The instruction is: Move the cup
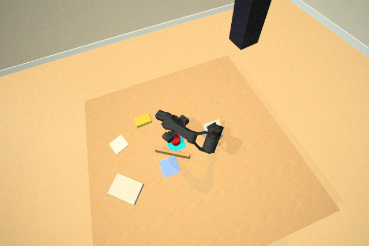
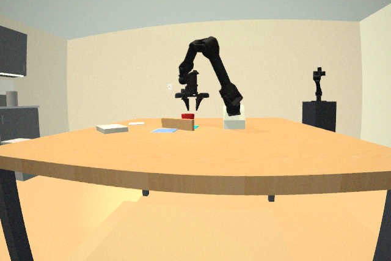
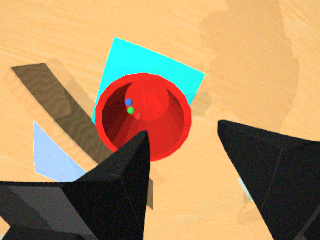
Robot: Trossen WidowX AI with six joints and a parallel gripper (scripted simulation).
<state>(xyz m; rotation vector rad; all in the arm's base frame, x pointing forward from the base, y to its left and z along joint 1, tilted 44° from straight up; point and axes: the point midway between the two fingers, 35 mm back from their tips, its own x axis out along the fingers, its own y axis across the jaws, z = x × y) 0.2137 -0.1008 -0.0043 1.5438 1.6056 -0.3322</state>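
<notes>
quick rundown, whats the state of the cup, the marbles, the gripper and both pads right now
red cup: upright on the cyan pad, nothing gripping it
marbles: inside the cup, none seen spilled
gripper: open, holding nothing, raised above the cup
cyan pad: flat on the table, cup standing on it
light blue pad: flat on the table, nothing on it, across the wooden bar from the cup
</notes>
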